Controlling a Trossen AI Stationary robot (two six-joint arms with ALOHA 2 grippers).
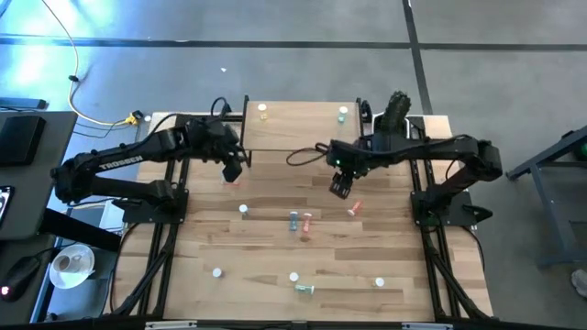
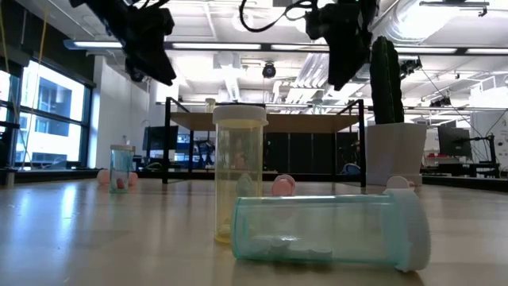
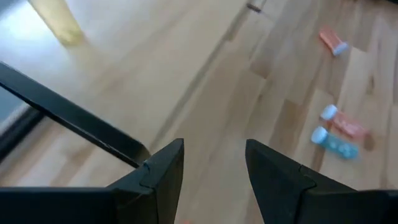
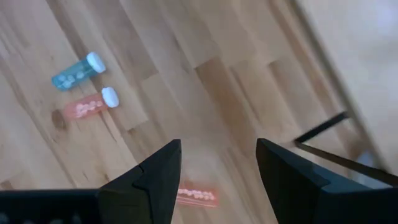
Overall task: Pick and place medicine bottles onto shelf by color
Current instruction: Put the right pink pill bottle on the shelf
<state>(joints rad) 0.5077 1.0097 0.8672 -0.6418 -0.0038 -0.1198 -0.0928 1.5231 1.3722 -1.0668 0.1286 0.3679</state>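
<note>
The shelf (image 1: 303,128) stands at the table's far middle, with a yellow bottle (image 1: 263,110) and a green one (image 1: 343,114) upright on it. More medicine bottles are scattered on the table. A blue one (image 1: 293,220) and a pink one (image 1: 306,221) lie side by side at the centre. Another pink bottle (image 1: 353,209) lies just right of them. My left gripper (image 1: 234,171) hangs open in the air at the shelf's near left corner. My right gripper (image 1: 341,188) hangs open above the pink bottle (image 4: 196,195), which lies on the table below its fingers.
A cactus in a white pot (image 2: 394,151) stands at the far right beside the shelf. A yellow bottle (image 2: 238,171) stands upright and a green one (image 2: 329,230) lies on its side near the table's near edge. The shelf's black leg (image 3: 81,121) is close to my left gripper.
</note>
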